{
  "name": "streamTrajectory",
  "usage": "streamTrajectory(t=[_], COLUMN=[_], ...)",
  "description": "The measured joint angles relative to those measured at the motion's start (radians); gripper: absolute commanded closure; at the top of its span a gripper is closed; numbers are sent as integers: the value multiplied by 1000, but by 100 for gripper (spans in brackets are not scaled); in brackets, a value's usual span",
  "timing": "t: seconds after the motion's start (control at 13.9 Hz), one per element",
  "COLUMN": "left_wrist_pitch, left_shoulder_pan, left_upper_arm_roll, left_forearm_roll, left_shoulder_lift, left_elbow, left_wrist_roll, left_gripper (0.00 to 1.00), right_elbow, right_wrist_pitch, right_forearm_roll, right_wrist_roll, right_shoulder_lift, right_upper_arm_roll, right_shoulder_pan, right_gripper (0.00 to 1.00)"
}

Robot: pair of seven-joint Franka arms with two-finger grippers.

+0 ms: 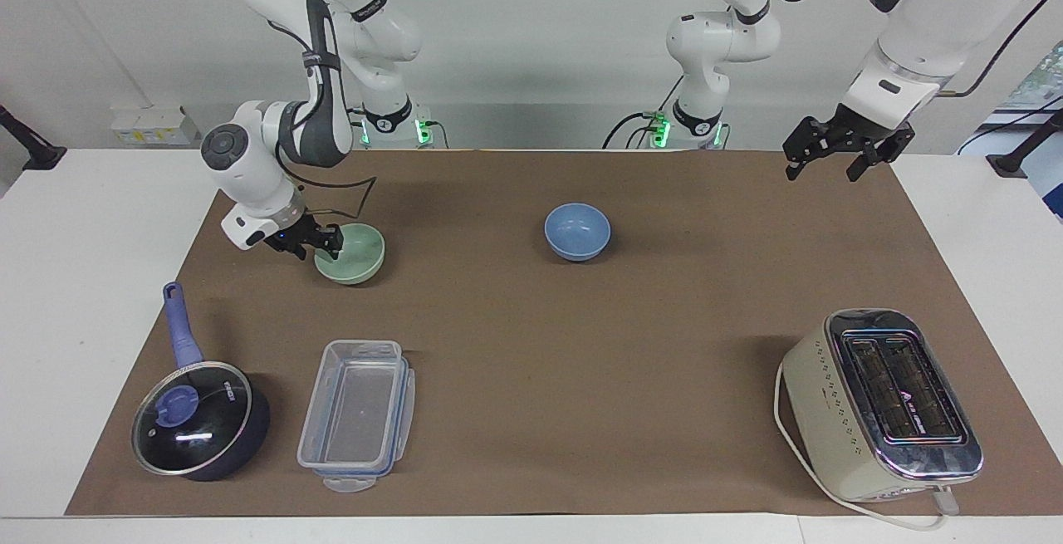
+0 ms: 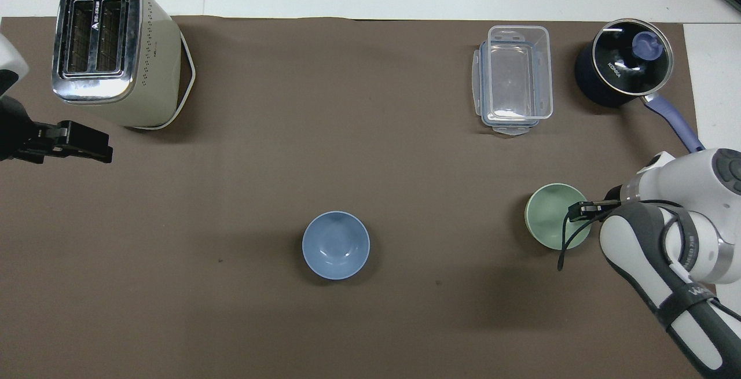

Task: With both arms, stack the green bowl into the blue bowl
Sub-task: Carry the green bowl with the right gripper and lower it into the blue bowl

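Observation:
The green bowl [image 1: 355, 253] stands on the brown mat toward the right arm's end of the table; it also shows in the overhead view [image 2: 553, 217]. My right gripper [image 1: 315, 247] is low at the bowl's rim on the side toward that end, open, with one finger over the bowl's inside; its tip shows in the overhead view [image 2: 576, 210]. The blue bowl [image 1: 577, 231] stands alone near the middle of the mat and also shows in the overhead view [image 2: 336, 245]. My left gripper [image 1: 833, 164] waits open and empty, raised over the mat's corner at the left arm's end [image 2: 95, 148].
A cream toaster [image 1: 880, 403] stands farther from the robots at the left arm's end. A clear plastic container [image 1: 357, 411] and a dark blue lidded saucepan [image 1: 195, 419] stand farther from the robots than the green bowl. The brown mat [image 1: 581, 345] covers the table's middle.

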Motion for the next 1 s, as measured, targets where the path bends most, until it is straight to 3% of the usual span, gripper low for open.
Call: streamTrajectory(t=[0.14, 0.29, 0.65, 1.0], left_wrist_pitch=[0, 0, 0, 0], left_shoulder_pan=[0, 0, 0, 0], left_upper_arm_roll=[0, 0, 0, 0], left_forearm_roll=[0, 0, 0, 0], left_shoulder_lift=[0, 0, 0, 0], left_elbow=[0, 0, 0, 0], left_wrist_roll=[0, 0, 0, 0], left_gripper=[0, 0, 0, 0], right_elbow=[3, 10, 82, 142], right_wrist_pitch=[0, -3, -124, -229], right_forearm_roll=[0, 0, 13, 106], right_wrist_roll=[-1, -1, -1, 93], right_shoulder_lift=[-1, -1, -16, -79], right_upper_arm_roll=[1, 3, 29, 185], right_shoulder_pan=[0, 1, 7, 33], right_gripper=[80, 98, 100, 100])
